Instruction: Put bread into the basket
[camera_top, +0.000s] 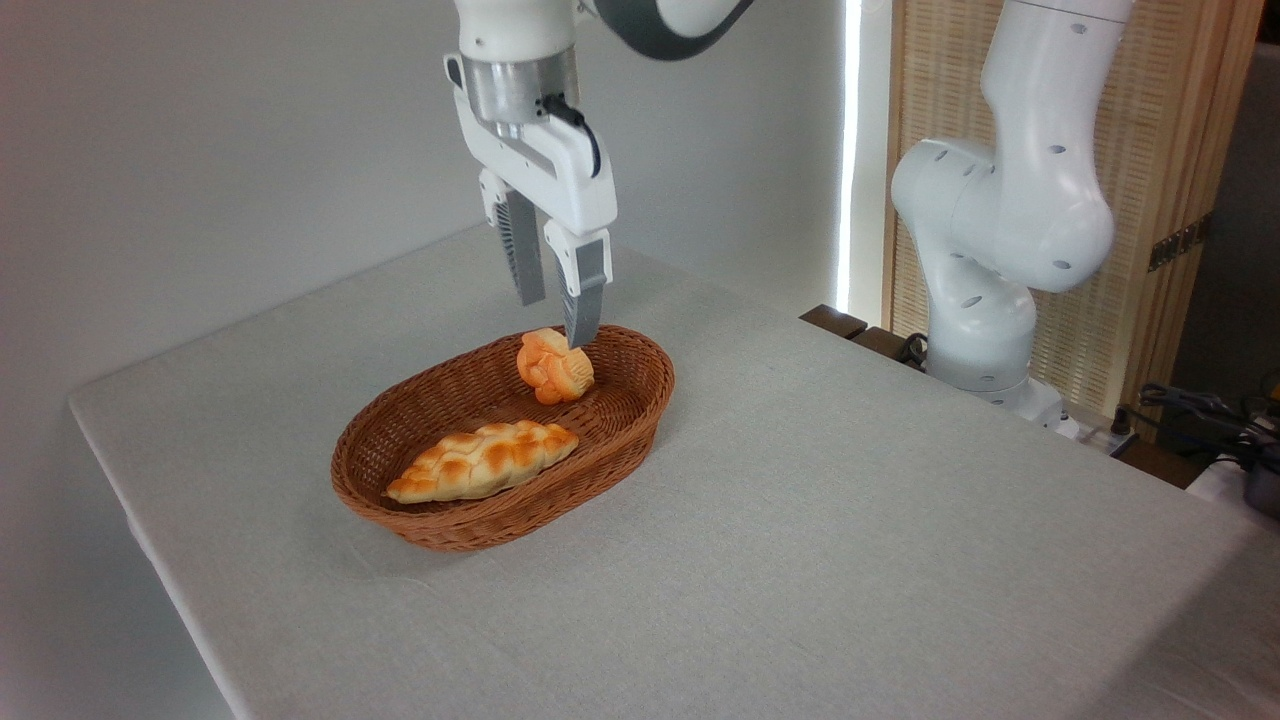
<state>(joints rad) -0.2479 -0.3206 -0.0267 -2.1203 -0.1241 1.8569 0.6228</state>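
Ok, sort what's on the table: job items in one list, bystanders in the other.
Job:
- bun, tilted on its edge inside the basket
- basket
- end effector, open just above the bun

Bystanders:
- braided loaf, lying in the basket
- tablecloth

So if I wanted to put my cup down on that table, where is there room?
Plenty: the table is bare in front of the basket and all along its right side, toward the robot's base. The strip left of the basket is bare too, though narrower. The basket itself is crowded: a braided loaf and a small bun lie inside, with the open fingers just above the bun.
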